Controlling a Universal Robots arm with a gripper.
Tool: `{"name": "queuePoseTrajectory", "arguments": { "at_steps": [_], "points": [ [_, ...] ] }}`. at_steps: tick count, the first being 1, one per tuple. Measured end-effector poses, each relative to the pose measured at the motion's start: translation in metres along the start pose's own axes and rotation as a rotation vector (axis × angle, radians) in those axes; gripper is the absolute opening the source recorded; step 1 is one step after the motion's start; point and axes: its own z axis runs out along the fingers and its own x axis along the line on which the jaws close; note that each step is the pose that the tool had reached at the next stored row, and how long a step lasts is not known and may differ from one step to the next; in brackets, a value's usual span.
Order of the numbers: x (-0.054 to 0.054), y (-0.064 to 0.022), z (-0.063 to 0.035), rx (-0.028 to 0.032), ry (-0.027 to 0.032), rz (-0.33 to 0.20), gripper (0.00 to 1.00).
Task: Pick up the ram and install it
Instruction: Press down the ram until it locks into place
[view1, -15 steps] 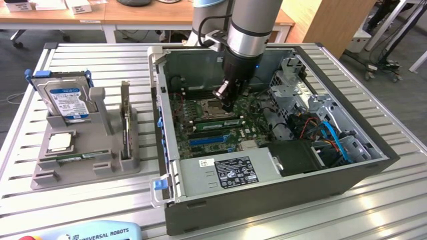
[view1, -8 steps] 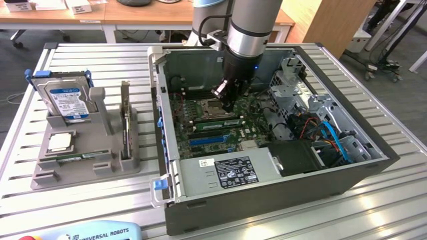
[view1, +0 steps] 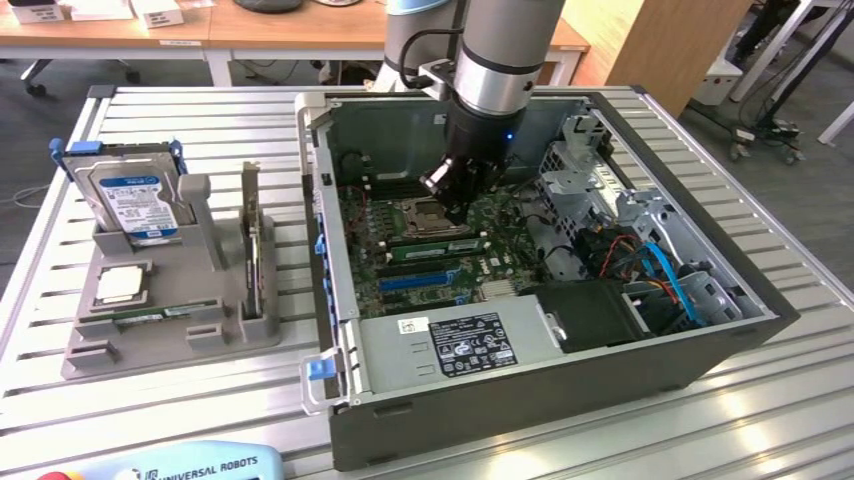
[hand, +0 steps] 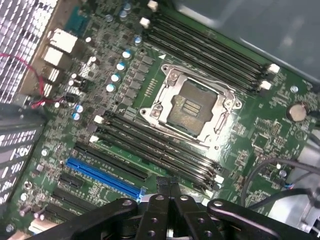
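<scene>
Hand (view1: 457, 205) at frame centre, fingers pressed together and empty, over the motherboard (view1: 447, 250); ram (view1: 430, 231) in plain view.

The exterior camera is looking down from high in front at the slatted table (view1: 174, 400) and open computer case (view1: 534, 400), arm entering from twelve o'clock. The wrist camera is peering down close over the motherboard (hand: 260, 135). Both are sharing the processor socket (view1: 411, 213) (hand: 192, 107).
</scene>
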Motion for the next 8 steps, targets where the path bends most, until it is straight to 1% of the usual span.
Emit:
{"name": "queuePoseTrajectory", "arguments": {
  "at_steps": [8],
  "points": [
    [0.0,0.0,0.0007,0.0013,-0.0028,0.131,0.1]
  ]
}}
